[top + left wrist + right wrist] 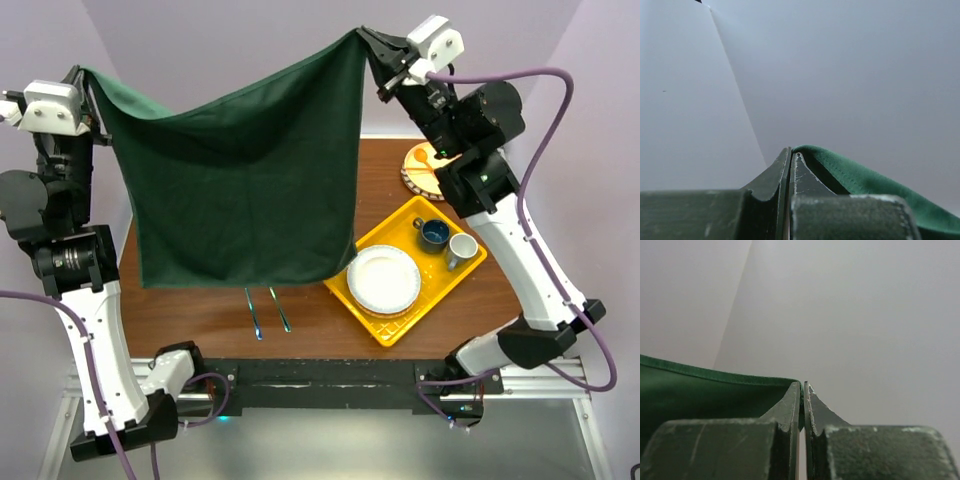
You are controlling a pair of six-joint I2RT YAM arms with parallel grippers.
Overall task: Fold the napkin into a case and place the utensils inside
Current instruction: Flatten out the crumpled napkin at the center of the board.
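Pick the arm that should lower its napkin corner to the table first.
Left, probably. Both the left claw and right claw are shut on top corners of the napkin, but bare table lies beneath the left side, while the right corner hangs near the yellow tray and could drag across it.

Top external view: fixed high above and behind the near edge of the table, looking down and forward from a distance over the whole tabletop and the raised napkin. Left wrist and right wrist views: each set just behind its own jaws, so near that the left gripper and the right gripper fill the lower frame, and tilted up toward the pale wall. The top view shares with each wrist view only one pinched upper corner of the napkin and the gripper holding it
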